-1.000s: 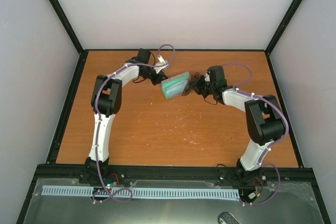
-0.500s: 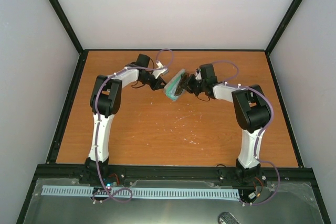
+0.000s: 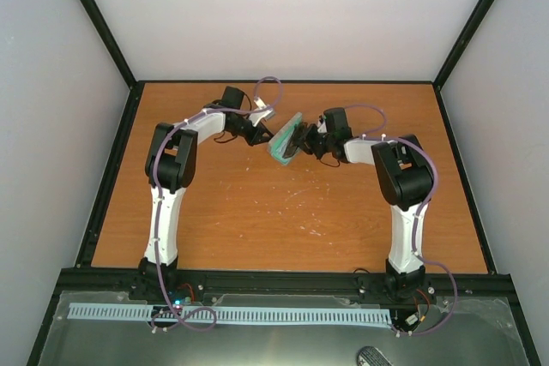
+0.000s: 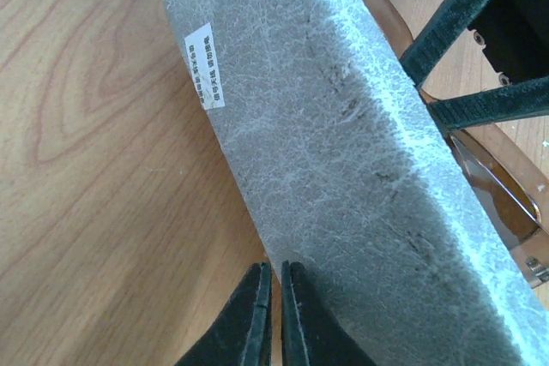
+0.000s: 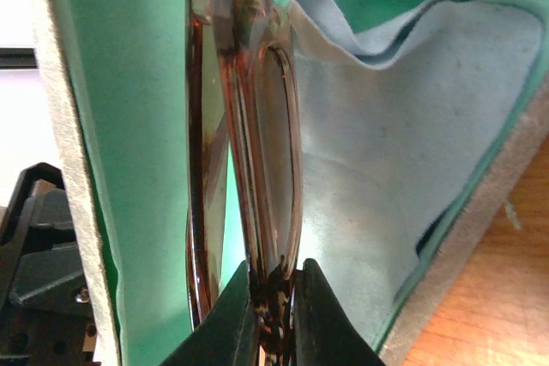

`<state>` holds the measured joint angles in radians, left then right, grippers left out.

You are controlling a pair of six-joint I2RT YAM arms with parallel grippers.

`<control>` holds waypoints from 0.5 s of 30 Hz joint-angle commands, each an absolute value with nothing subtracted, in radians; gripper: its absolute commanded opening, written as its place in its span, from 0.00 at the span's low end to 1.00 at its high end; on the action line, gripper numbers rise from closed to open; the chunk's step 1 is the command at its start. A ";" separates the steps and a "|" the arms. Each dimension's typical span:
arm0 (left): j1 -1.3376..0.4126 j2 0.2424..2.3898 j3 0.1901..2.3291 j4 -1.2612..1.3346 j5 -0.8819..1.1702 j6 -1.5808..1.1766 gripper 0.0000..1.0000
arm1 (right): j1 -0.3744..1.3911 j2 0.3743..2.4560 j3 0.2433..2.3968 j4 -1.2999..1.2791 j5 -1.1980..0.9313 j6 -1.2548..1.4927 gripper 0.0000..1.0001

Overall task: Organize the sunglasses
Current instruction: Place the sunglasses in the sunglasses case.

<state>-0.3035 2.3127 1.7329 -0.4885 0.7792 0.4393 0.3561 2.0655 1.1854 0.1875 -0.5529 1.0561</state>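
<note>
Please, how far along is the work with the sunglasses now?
Done: the grey case is open, and the blue cloth lies in it. In hand: the right gripper holds the folded sunglasses inside the opening; the left gripper is shut at the case's outside. Left: release them, close the case.

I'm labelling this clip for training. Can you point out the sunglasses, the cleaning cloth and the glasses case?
sunglasses (image 5: pixel 268 152), right wrist view, on the amber lens.
light blue cloth (image 5: pixel 412 126), right wrist view, on its flat middle.
grey glasses case (image 4: pixel 343 143), left wrist view, on its textured outer shell.
</note>
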 commanded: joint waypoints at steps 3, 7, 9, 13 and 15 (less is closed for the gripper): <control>-0.307 2.270 1.721 -0.460 0.815 0.418 0.05 | 0.368 2.100 1.180 0.324 -0.564 1.126 0.03; -0.307 2.270 1.717 -0.455 0.815 0.418 0.05 | 0.376 2.118 1.193 0.310 -0.565 1.121 0.03; -0.307 2.270 1.715 -0.454 0.815 0.418 0.05 | 0.381 2.125 1.203 0.280 -0.563 1.106 0.03; -0.307 2.270 1.712 -0.450 0.816 0.416 0.05 | 0.383 2.135 1.209 0.259 -0.555 1.093 0.06; -0.307 2.270 1.712 -0.448 0.816 0.416 0.05 | 0.383 2.141 1.210 0.250 -0.554 1.087 0.08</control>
<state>-0.3035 2.3123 1.7130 -0.4667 0.7918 0.4274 0.3729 2.1147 1.1862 0.2653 -0.5591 1.1038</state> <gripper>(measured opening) 0.052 0.065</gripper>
